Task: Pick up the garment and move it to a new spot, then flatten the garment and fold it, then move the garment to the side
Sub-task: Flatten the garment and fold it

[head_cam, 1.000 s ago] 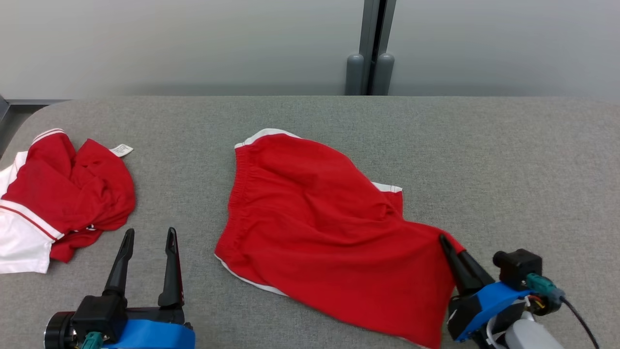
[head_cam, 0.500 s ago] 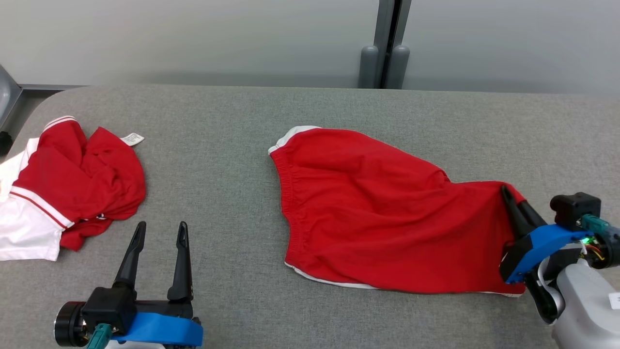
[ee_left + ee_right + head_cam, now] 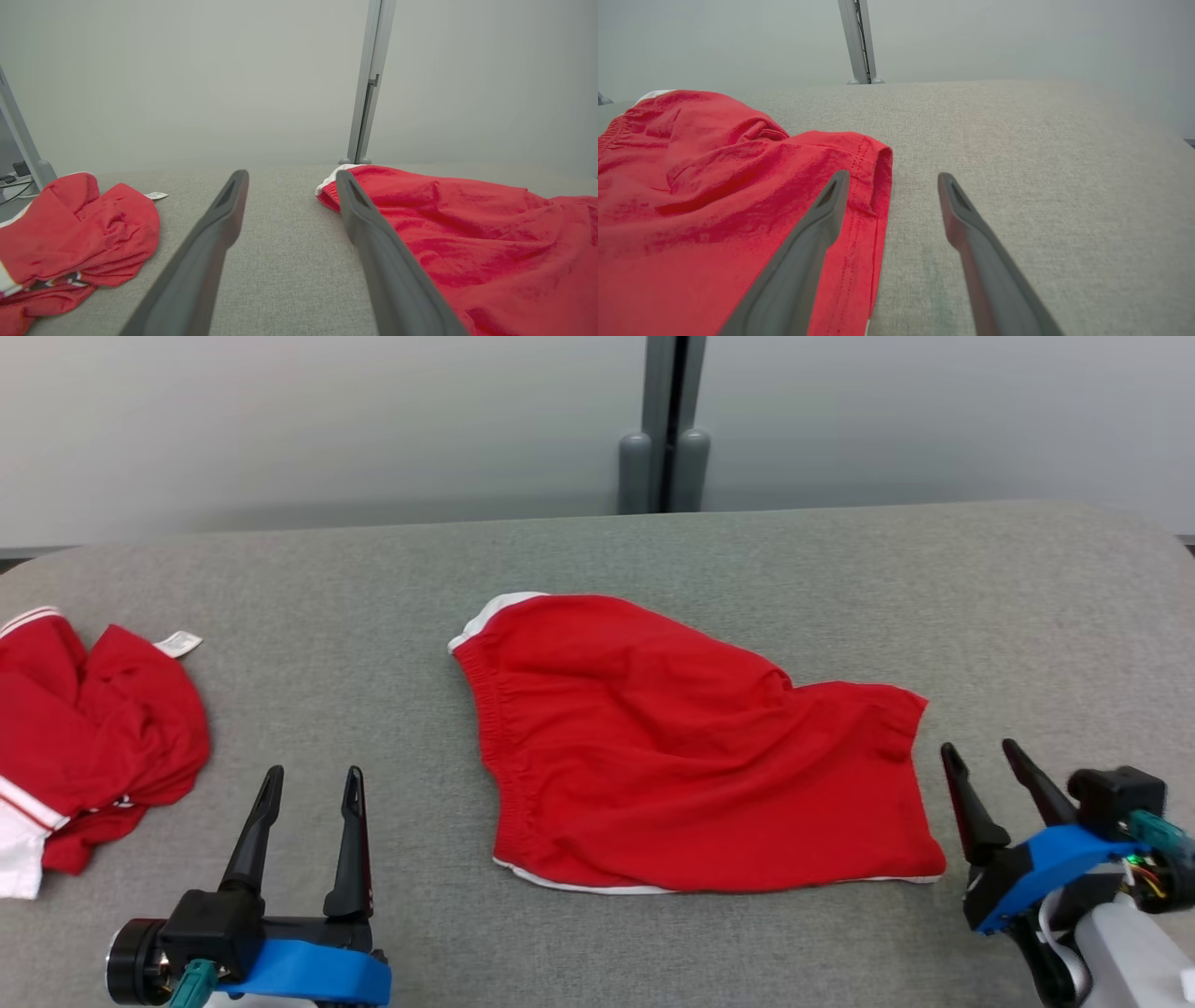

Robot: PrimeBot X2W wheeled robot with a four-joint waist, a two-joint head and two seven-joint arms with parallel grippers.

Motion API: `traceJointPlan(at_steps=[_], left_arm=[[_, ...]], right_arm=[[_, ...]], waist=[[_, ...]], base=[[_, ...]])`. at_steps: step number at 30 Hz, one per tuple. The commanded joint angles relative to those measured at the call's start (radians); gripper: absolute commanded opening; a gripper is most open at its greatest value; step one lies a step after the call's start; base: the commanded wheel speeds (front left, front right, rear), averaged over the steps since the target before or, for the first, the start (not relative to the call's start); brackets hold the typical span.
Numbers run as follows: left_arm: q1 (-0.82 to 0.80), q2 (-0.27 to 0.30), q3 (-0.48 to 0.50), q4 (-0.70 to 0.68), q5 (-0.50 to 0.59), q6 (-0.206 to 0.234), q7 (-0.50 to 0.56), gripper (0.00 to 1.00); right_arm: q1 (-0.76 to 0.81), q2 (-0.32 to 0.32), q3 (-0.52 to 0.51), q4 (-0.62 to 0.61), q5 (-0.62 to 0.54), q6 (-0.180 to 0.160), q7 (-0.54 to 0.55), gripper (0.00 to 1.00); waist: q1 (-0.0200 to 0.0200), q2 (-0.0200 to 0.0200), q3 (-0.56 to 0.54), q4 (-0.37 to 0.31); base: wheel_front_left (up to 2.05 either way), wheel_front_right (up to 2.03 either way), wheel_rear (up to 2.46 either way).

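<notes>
The garment (image 3: 691, 756), red shorts with white trim, lies spread on the grey table (image 3: 597, 551), its elastic waistband to the left and its leg hem to the right. It also fills the right of the left wrist view (image 3: 467, 233) and the left of the right wrist view (image 3: 714, 186). My right gripper (image 3: 980, 758) stands open just right of the hem, holding nothing; in its own view (image 3: 888, 179) the left finger lies over the hem edge. Near the front edge my left gripper (image 3: 313, 782) is open and empty, left of the waistband (image 3: 289, 177).
A second red and white garment (image 3: 84, 728) lies crumpled at the table's left end, also in the left wrist view (image 3: 70, 233). A grey post (image 3: 665, 429) rises behind the table against a pale wall. Bare tabletop stretches right of the shorts.
My right gripper has let go of the shorts' hem and opened; the hem now rests flat on the table. The head camera shifted. The left gripper has shifted slightly sideways.
</notes>
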Motion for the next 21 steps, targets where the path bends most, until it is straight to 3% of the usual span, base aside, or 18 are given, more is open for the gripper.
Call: traceJointPlan(at_steps=[1,9,16,21], left_arm=[[-0.003,0.005,-0.001,0.001,-0.002,-0.002,-0.003,1.00],[0.007,0.015,0.036,0.002,0.003,-0.002,-0.003,1.00],[0.032,0.001,0.056,-0.009,0.031,0.005,-0.003,1.00],[0.039,-0.008,0.058,-0.001,0.041,0.015,-0.003,1.00]], right_arm=[[0.017,-0.004,-0.016,-0.021,-0.006,0.000,-0.004,1.00],[0.175,0.068,-0.178,-0.294,-0.111,0.000,-0.004,1.00],[0.272,0.151,-0.194,-0.488,-0.182,0.000,-0.004,1.00],[0.326,0.192,-0.185,-0.538,-0.224,0.000,-0.004,1.00]], waist=[[0.0000,-0.0001,-0.009,-0.013],[0.0000,-0.0001,-0.039,-0.063],[0.0000,-0.0001,-0.067,-0.068],[0.0000,-0.0001,-0.080,-0.052]], base=[[0.00,0.00,0.00],[0.00,0.00,0.00],[0.00,0.00,0.00],[0.00,0.00,0.00]])
